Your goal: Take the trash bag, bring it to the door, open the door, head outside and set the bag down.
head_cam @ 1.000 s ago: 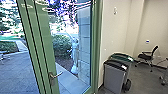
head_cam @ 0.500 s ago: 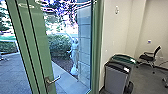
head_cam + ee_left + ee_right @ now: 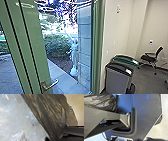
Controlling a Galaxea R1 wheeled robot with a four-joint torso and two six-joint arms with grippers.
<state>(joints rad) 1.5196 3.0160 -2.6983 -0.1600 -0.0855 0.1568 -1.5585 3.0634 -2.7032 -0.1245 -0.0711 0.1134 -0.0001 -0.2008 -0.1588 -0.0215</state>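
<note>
The dark, creased trash bag [image 3: 50, 112] shows close to the left wrist, beside pale translucent plastic [image 3: 13, 112]. I cannot tell how far open either pincer is or what it grips. The green-framed glass door [image 3: 37, 50] has a lever handle [image 3: 51, 84]; 2 bins [image 3: 118, 80] stand to its right.

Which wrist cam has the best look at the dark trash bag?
Left wrist view: the dark trash bag shows large, with long folds and creases in the plastic easy to make out. The right wrist view catches a smaller part, glossy and crumpled, partly cut off by the frame, beside the robot's own jointed bar.
</note>
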